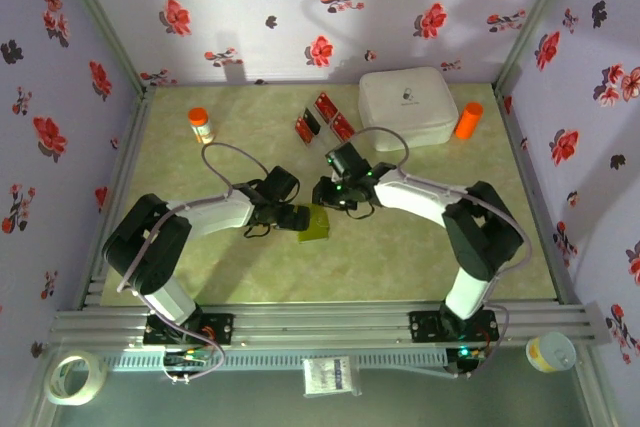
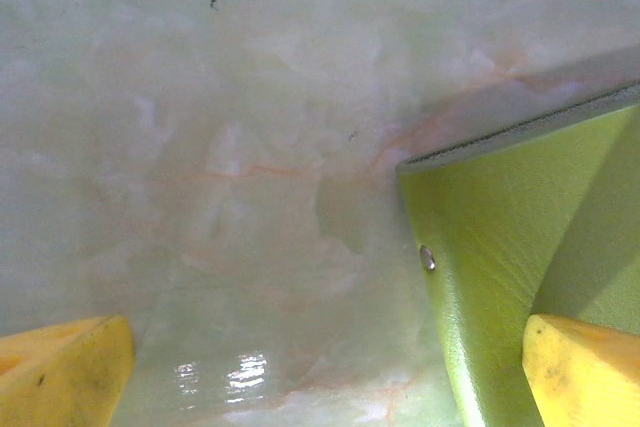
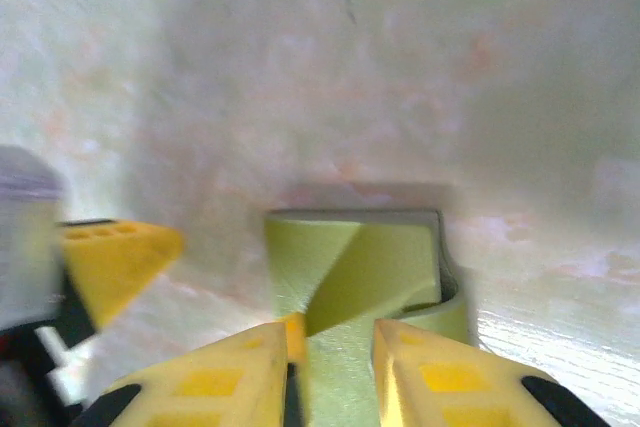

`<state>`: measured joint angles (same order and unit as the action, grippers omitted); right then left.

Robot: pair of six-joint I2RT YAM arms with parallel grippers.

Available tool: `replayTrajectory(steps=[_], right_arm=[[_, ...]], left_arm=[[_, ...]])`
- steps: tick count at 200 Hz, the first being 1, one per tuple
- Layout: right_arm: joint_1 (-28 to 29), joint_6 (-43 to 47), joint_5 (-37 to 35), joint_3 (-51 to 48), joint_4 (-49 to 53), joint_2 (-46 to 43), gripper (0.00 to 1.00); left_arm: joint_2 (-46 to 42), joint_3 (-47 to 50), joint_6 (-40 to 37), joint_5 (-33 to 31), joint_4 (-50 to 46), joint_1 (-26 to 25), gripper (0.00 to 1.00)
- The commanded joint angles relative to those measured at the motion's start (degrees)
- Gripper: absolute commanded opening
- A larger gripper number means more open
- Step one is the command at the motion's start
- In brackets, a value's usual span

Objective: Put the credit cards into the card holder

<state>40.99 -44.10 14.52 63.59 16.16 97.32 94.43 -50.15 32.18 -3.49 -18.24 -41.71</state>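
Straddling the holder's (image 2: 490, 237) edge, the left gripper (image 2: 325, 372) is being held wide apart; the right gripper (image 3: 333, 352) is opening, still narrowly parted, over it, grip unclear.

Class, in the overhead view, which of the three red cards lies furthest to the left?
The leftmost card, the one nearest the orange-capped bottle. The upper card and the lower right card lie closer to the white box.
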Motion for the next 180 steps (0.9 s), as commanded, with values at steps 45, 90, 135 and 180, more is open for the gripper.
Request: replayTrajectory(steps=[45,90,135,180], right_arm=[[-5.41,0.11,-6.55,-7.84,2.63,-18.26,0.41],[-7.26,2.12,-14.06,-16.5,5.16,-32.72,0.55],[-8.63,4.56,-19.91,-21.84,9.15,-44.13,0.71],[-8.74,4.63,-27.33,-27.21,11.31,-49.27,0.9]], left_arm=[[-1.09,-1.98,-1.97,2.15,-3.01,1.04,1.0],[-9.98,-9.07,-5.24,1.2,-7.7,3.93,1.0],[-18.82,-11.3,-7.89,-1.84,-9.5,6.95,1.0],[-31.16,-1.18,-7.75,-12.03,-2.01,8.04,1.0]])
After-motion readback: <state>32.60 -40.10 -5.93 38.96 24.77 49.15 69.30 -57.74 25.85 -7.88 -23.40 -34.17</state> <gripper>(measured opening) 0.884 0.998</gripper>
